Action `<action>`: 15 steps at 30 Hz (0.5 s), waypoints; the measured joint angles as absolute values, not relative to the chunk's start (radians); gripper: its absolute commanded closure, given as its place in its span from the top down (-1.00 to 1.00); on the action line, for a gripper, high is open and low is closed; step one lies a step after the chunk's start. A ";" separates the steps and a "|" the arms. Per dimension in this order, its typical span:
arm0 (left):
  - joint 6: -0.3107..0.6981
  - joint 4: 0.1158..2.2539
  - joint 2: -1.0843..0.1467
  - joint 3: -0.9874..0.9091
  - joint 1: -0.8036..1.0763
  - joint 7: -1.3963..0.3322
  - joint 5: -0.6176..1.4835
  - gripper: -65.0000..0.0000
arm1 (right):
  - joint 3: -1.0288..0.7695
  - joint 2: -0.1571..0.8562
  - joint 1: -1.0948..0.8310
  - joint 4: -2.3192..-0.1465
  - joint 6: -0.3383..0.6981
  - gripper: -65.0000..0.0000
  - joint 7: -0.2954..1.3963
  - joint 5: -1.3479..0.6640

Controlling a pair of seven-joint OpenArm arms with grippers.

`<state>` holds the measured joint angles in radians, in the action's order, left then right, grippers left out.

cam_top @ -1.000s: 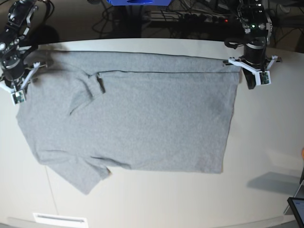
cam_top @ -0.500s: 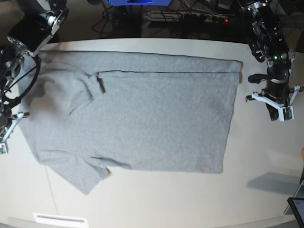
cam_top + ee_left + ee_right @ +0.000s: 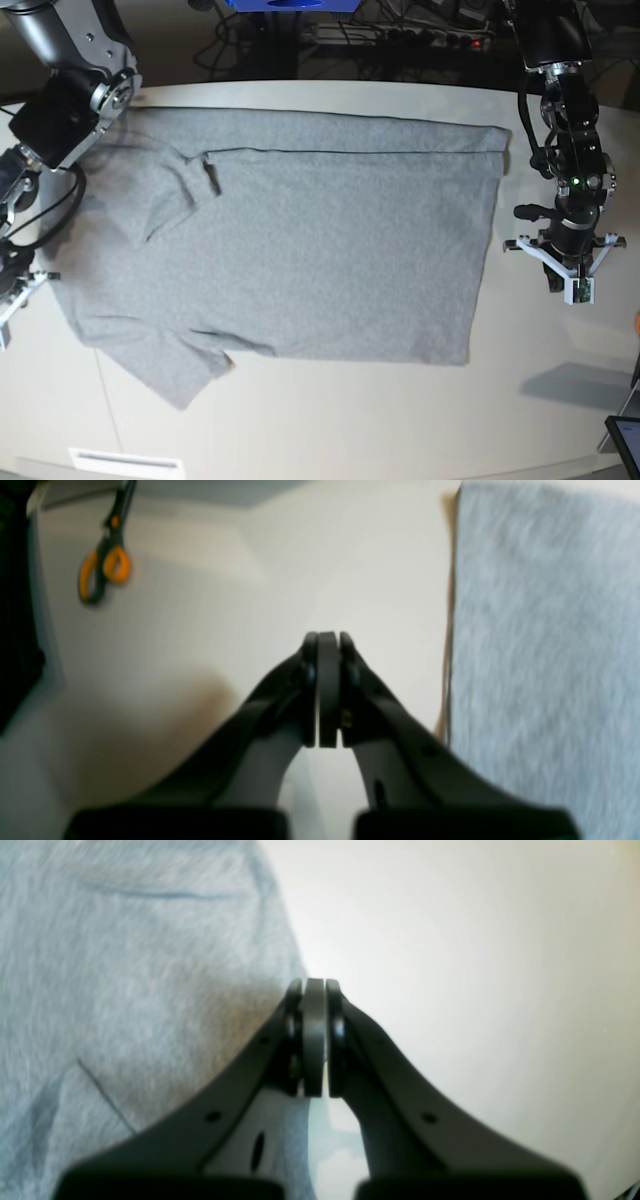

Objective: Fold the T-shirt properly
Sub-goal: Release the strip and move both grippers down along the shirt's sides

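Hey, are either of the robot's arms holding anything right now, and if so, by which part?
Nothing is held. The left gripper and right gripper both have shut, empty jaws; the T-shirt lies flat.

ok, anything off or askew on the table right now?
The T-shirt isn't flat: its far sleeve is flopped over the body, and the far edge is partly folded. Orange-handled scissors lie loose on the table, beyond the left gripper. Nothing looks damaged.

Orange-handled scissors (image 3: 102,555) lying closed on a pale table (image 3: 320,420); white label strip (image 3: 126,461) at the near left edge; cables (image 3: 400,40) beyond the far edge.
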<state>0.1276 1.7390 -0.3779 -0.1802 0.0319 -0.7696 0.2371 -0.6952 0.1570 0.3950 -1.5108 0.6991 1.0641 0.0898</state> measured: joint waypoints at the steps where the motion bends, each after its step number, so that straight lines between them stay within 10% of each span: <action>1: 0.128 1.742 -0.376 -0.179 0.031 -0.768 0.237 -1.00 | -0.696 0.176 0.405 -1.493 0.700 -0.95 1.066 0.089; 5: 0.128 1.735 -0.352 -0.183 0.036 -0.771 0.238 -1.00 | -0.621 0.262 0.424 -1.409 0.696 -0.79 1.065 0.102; 12: 0.127 1.720 -0.355 -0.184 0.031 -0.772 0.239 -1.00 | -0.477 0.299 0.513 -1.301 0.699 0.33 1.058 0.085; 15: 0.128 1.707 -0.352 -0.183 0.006 -0.766 0.241 -1.00 | -0.445 0.310 0.555 -1.221 0.699 0.47 0.994 0.088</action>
<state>0.1280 1.7073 -0.3523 -0.1833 0.0059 -0.7662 0.2409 -0.4446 0.3099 0.5549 -1.2213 0.6987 0.9943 0.0883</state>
